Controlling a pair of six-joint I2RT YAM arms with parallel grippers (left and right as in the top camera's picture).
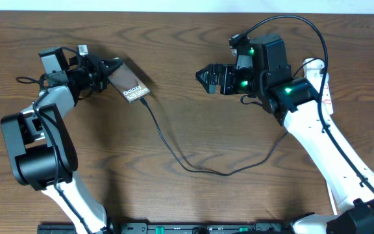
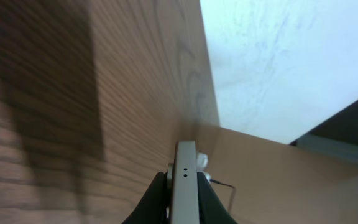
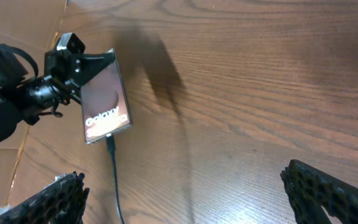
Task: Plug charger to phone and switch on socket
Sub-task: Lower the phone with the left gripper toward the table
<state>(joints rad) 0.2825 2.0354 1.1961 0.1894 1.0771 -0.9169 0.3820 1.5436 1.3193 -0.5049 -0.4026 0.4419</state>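
The dark bronze phone (image 1: 130, 86) with white "Galaxy" lettering is held tilted above the table's back left, and my left gripper (image 1: 112, 69) is shut on its far end. In the left wrist view the phone (image 2: 185, 183) shows edge-on between the black fingers (image 2: 151, 202). The charger's plug (image 1: 145, 100) sits in the phone's near end, and its thin black cable (image 1: 193, 169) loops across the table toward the right arm. The right wrist view shows the phone (image 3: 106, 99) and plug (image 3: 110, 144). My right gripper (image 1: 205, 77) hovers open and empty mid-table. The white socket (image 1: 321, 77) is mostly hidden behind the right arm.
Bare wooden tabletop (image 1: 187, 117) lies between the two arms. The table's back edge (image 2: 207, 93) runs close behind the phone, with pale floor beyond it. Thicker black robot cables (image 1: 284, 23) arch over the right wrist.
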